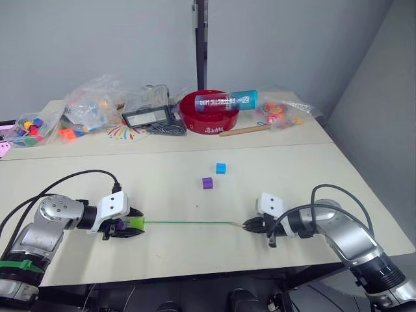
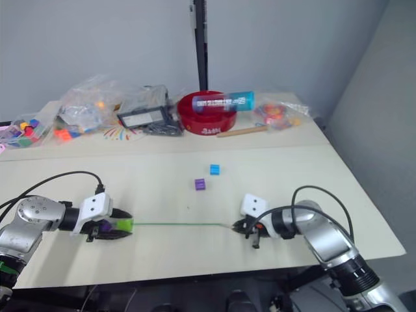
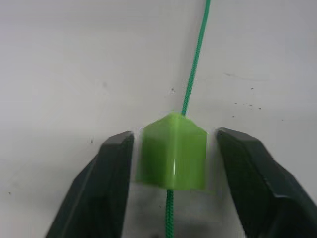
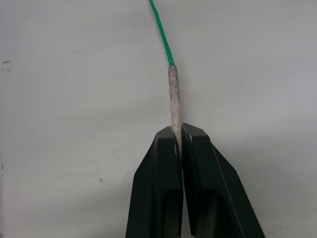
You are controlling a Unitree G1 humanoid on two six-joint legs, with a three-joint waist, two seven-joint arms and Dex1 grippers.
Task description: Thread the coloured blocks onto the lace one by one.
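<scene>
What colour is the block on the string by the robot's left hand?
Lime green block, seen best in the left wrist view.

My left tool [image 3: 173,168] has matt black plastic fingers [image 3: 109,183] around a glossy, smooth lime green block [image 3: 172,156] of slightly translucent plastic. The lace [image 3: 195,54] is a braided green cord, rough in weave; its tip [image 4: 173,99] looks stiff, pale and dull, speckled with grime. The worktop [image 1: 162,175] is smooth, matt off-white, faintly scuffed.

White lettering on the blue-and-red tube [image 1: 227,101] lying across the red bowl [image 1: 209,121] cannot be read.
</scene>
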